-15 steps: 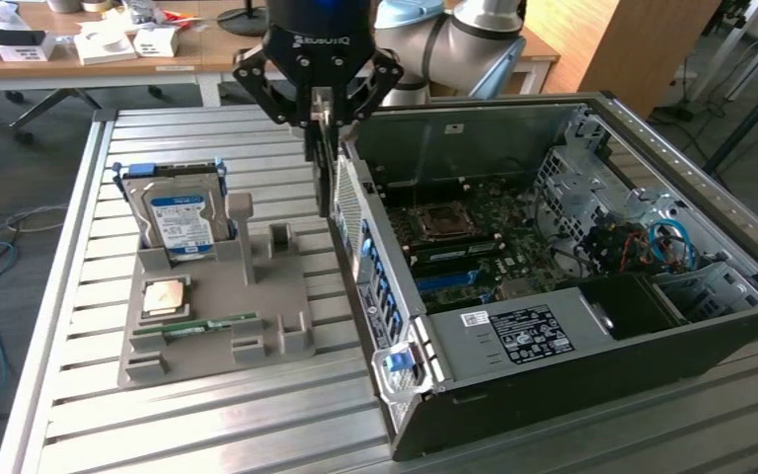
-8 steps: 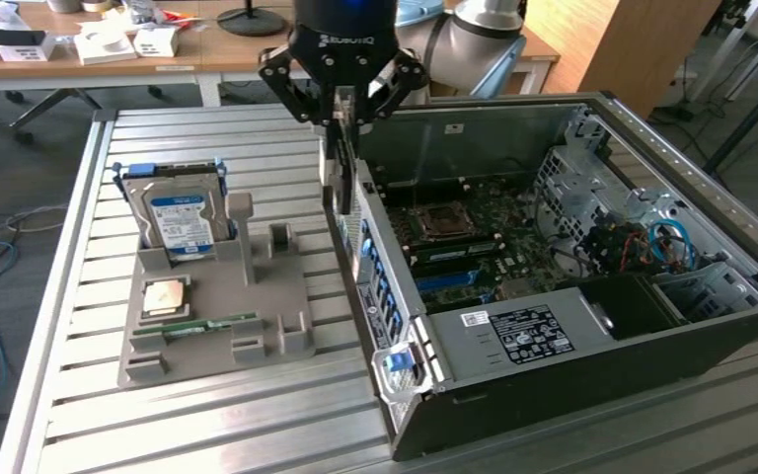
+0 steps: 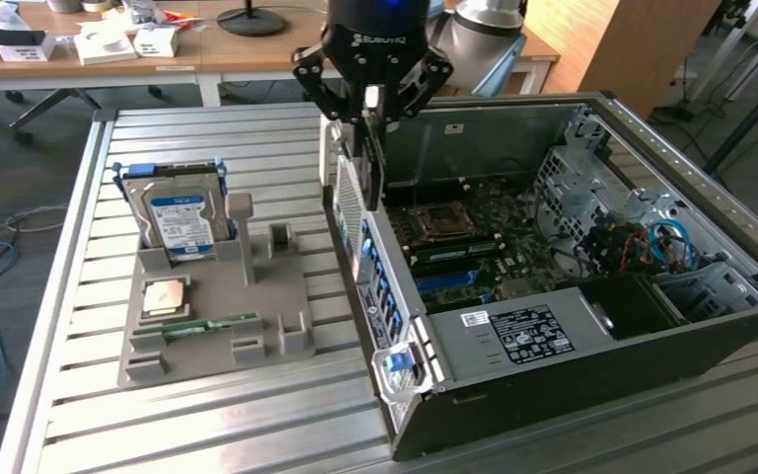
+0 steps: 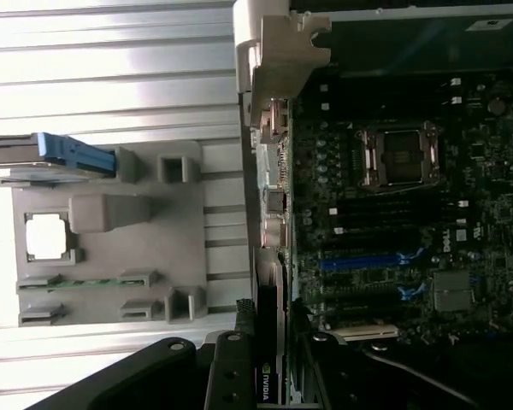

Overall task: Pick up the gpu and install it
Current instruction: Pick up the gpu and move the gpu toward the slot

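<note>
Gripper [image 3: 372,111] clenched on the gpu [image 3: 374,173], pinching its upper edge so the card hangs upright and edge-on above the rear wall of the open case [image 3: 616,336]; motherboard [image 3: 485,237] lies flat inside the case, with a blue slot [image 3: 456,281] among its connectors; in the wrist view the gpu [image 4: 271,383] sits between the dark fingers [image 4: 227,376], close over the rear wall, with the slot [image 4: 363,262] off to one side of it; grey tray [image 3: 221,306] holding a hard drive [image 3: 179,219] stands apart on the table [image 3: 221,425], at the exterior view's left; likely trouble: the card looks lined up over the wall rather than over a slot, so a straight descent could jam its bracket or lower edge on the metal rim; a thin board held along one edge may swing or slip in the grip, and any tilt could make its contacts miss the slot or scrape nearby parts; whether the card is square to the slot cannot be told
</note>
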Motion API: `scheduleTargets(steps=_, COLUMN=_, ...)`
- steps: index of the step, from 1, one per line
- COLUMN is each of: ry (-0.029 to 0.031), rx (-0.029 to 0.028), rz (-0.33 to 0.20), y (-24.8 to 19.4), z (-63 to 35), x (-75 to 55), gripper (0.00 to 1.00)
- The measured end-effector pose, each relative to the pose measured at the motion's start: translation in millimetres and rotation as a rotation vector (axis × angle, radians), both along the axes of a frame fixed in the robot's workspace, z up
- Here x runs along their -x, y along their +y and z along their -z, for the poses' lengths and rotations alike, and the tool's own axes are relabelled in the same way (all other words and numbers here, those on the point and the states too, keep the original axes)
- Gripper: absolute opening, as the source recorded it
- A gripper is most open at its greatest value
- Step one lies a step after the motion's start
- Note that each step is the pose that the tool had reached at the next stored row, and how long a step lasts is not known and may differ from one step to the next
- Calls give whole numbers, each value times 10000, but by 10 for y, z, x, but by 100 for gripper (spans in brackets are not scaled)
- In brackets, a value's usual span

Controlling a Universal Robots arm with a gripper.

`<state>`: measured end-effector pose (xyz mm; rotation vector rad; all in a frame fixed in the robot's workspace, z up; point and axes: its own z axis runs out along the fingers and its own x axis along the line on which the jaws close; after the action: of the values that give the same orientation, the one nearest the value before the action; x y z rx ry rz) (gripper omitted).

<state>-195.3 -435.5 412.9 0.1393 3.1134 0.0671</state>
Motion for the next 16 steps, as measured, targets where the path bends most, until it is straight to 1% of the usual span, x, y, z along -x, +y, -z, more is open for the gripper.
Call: scheduleTargets(steps=16, ry=0, rx=-7, rz=0, y=18, z=1, x=-536, gripper=27)
